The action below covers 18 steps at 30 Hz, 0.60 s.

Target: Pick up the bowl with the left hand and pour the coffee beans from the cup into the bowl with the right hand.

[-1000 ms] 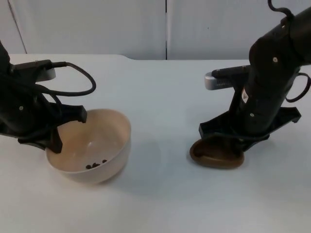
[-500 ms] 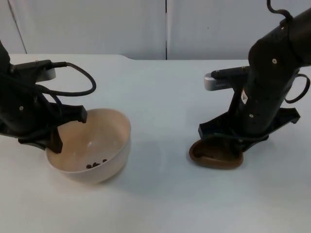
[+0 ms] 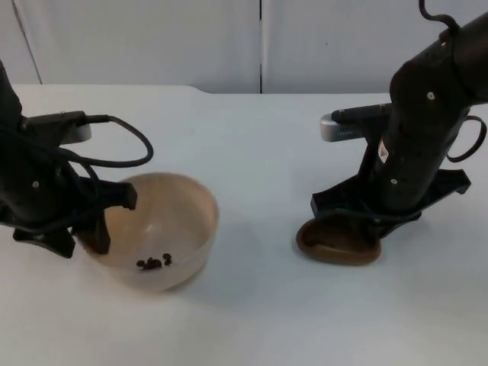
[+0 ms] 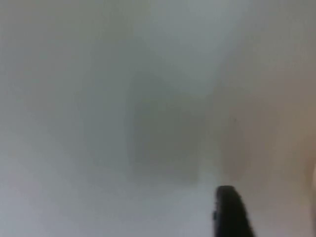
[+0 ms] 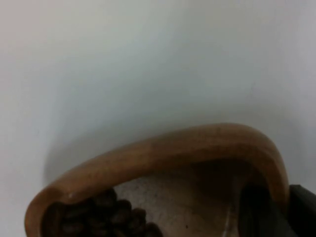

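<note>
A white table (image 3: pixel 252 152) runs back to a grey wall (image 3: pixel 152 38). At left, the left gripper (image 3: pixel 95 221) is letting go of the near-left rim of the bowl (image 3: pixel 179 229), a few beans (image 3: pixel 152 262) inside. Open tabletop lies between the arms. At right, the right gripper (image 3: pixel 358 221) clamps the brown cup (image 3: pixel 335 245), which holds beans (image 5: pixel 98 217) and sits on the table.

Beige bowl (image 3: pixel 164 229) tilted toward the table's left side, a few coffee beans (image 3: pixel 152 262) inside, brown wooden cup (image 3: pixel 338 241) well apart at right, holding beans.
</note>
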{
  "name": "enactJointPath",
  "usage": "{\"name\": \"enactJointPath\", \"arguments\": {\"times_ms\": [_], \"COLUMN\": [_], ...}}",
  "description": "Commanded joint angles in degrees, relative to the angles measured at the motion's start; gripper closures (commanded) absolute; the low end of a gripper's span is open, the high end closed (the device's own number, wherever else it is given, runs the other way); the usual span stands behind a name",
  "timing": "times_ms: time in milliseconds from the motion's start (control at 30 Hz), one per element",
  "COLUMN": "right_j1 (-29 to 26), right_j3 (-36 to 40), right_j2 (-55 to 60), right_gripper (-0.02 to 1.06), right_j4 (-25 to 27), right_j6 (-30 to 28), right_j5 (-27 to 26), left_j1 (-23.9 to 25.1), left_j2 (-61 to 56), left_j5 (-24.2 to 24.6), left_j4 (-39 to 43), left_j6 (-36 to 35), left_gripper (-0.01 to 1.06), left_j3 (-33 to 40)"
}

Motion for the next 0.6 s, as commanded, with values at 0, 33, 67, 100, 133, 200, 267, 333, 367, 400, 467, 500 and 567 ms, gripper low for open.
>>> {"name": "enactJointPath", "arguments": {"times_ms": [0,33,67,100,133,200,267,333,367,400,467,500,567], "right_j1": [-0.23,-0.23,-0.23,-0.23,-0.23,-0.23,-0.23,-0.23,-0.23,-0.23,-0.23,-0.23,-0.23], "right_j3": [0.09,0.09,0.09,0.09,0.09,0.09,-0.01,-0.01,-0.01,-0.01,-0.01,-0.01,-0.01], "right_j2": [-0.28,-0.28,-0.28,-0.28,-0.28,-0.28,-0.28,-0.28,-0.28,-0.28,-0.28,-0.28,-0.51], "right_gripper": [1.04,1.04,1.02,0.99,0.99,0.88,0.72,0.63,0.55,0.47,0.35,0.31,0.29], "right_j4": [-0.23,-0.23,-0.23,-0.23,-0.23,-0.23,-0.23,-0.23,-0.23,-0.23,-0.23,-0.23,-0.23], "right_j6": [0.23,0.23,0.23,0.23,0.23,0.23,0.23,0.23,0.23,0.23,0.23,0.23,0.23], "right_j5": [-0.72,-0.85,-1.0,-1.24,-1.24,-1.84,-1.98,-2.08,-2.06,-2.28,-2.61,-2.89,-2.89], "left_j1": [0.14,0.14,0.14,0.14,0.14,0.14,0.14,0.14,0.14,0.14,0.14,0.14,0.14], "left_j2": [-0.17,-0.29,-0.37,-0.37,-0.37,-0.37,-0.67,-1.02,-1.6,-2.23,-3.94,-4.94,-6.37], "left_j5": [-0.74,-0.88,-1.15,-1.23,-1.23,-1.23,-1.36,-1.48,-1.61,-1.71,-2.12,-2.14,-2.14], "left_j4": [0.34,0.34,0.34,0.34,0.34,0.09,0.0,-0.14,-0.14,-0.22,-0.54,-0.54,-0.84], "left_j6": [0.08,-0.12,-0.24,-0.24,-0.24,-0.24,-0.24,-0.24,-0.24,-0.24,-0.24,-0.24,-0.24], "left_gripper": [0.49,0.43,0.41,0.38,0.38,0.35,0.35,0.35,0.35,0.35,0.35,0.35,0.35], "left_j3": [-0.01,-0.01,-0.01,-0.01,-0.01,-0.01,-0.01,-0.01,-0.01,-0.01,-0.01,-0.01,-0.01]}}
